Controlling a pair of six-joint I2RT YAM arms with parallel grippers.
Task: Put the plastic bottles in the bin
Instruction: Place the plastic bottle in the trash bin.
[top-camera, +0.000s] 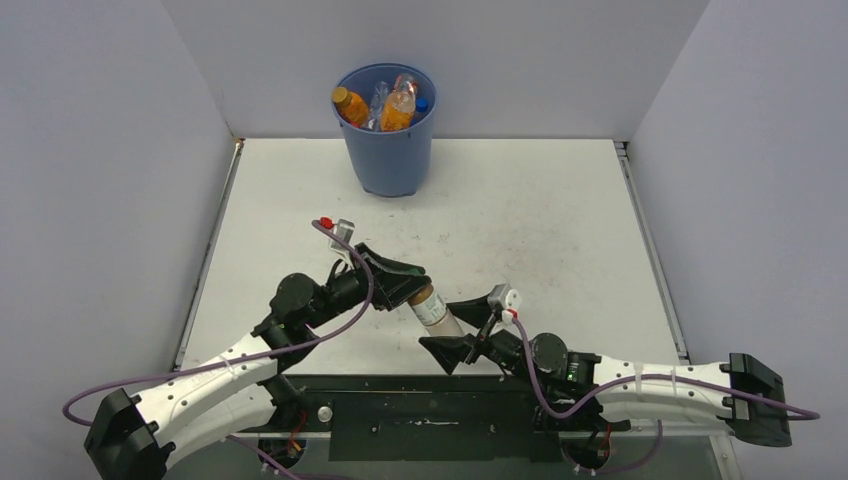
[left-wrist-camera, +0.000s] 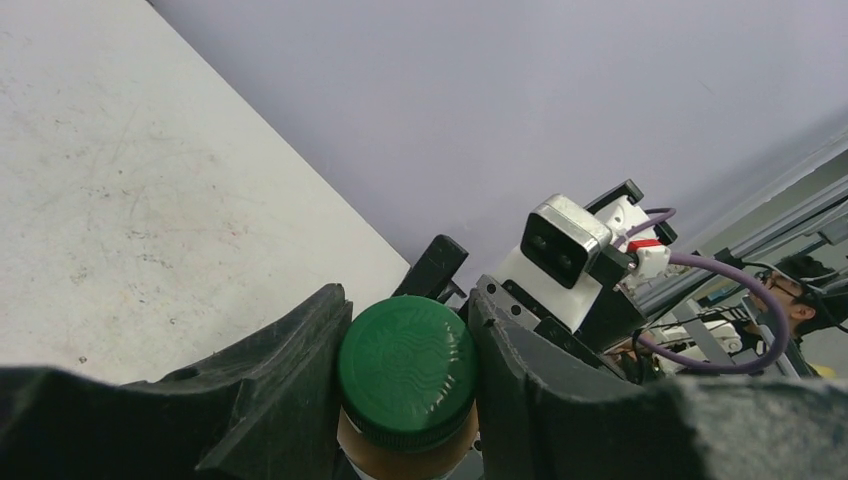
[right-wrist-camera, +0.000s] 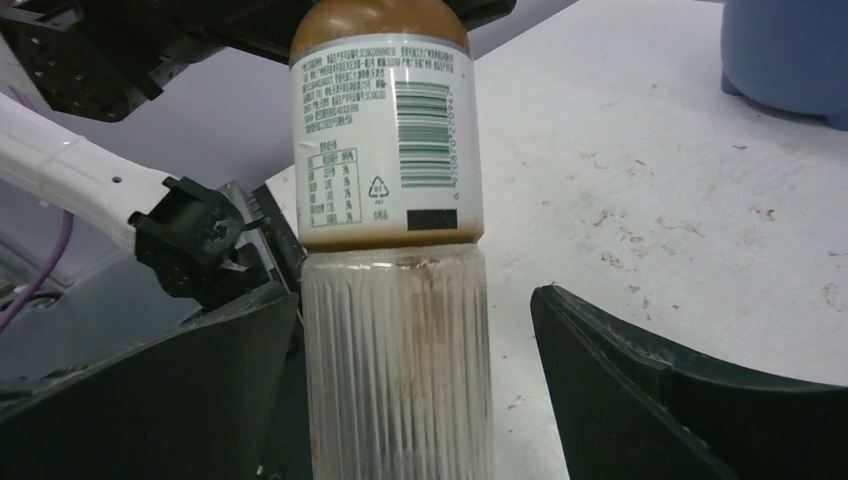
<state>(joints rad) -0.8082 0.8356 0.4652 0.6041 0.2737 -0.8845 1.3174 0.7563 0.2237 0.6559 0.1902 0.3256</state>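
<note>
At L pincer (left-wrist-camera: 405, 352): bottle (right-wrist-camera: 390, 300) w/ white barcode label (right-wrist-camera: 385, 140), green cap (left-wrist-camera: 405, 370)

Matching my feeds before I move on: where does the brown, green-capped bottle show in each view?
Top external: bottle low centre, tilted, between the two arms.
Left wrist: only its green cap, bottom centre, gripped by the left hand.
Right wrist: label and ribbed body fill the centre, inside the open right hand.
Shared landmark: the white table, in all three.
</note>
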